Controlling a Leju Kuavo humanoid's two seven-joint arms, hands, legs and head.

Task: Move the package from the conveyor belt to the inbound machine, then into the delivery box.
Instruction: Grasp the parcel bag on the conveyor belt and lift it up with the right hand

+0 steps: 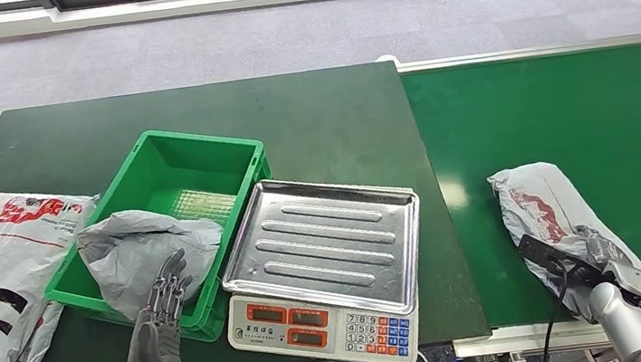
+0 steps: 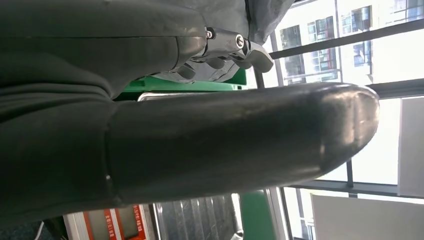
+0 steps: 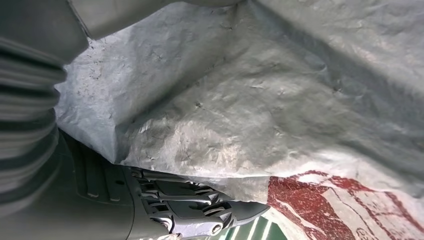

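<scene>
the package [image 1: 546, 210] on the conveyor belt [image 1: 585, 133] looks like thin crinkly grey plastic film with a soft sheen and red print, and the belt under it is smooth green with a slight gloss. the scale [image 1: 322, 263] has a shiny ribbed metal tray on a pale plastic base, the green bin [image 1: 232, 155] is hard, glossy moulded plastic holding another wrinkled grey bag [image 1: 147, 246], and the table [image 1: 328, 116] is dull dark green. the left hand [image 1: 162, 322] is matt grey with metal finger parts, and its thumb [image 2: 240, 140] looks like smooth dark rubbery stuff.
</scene>
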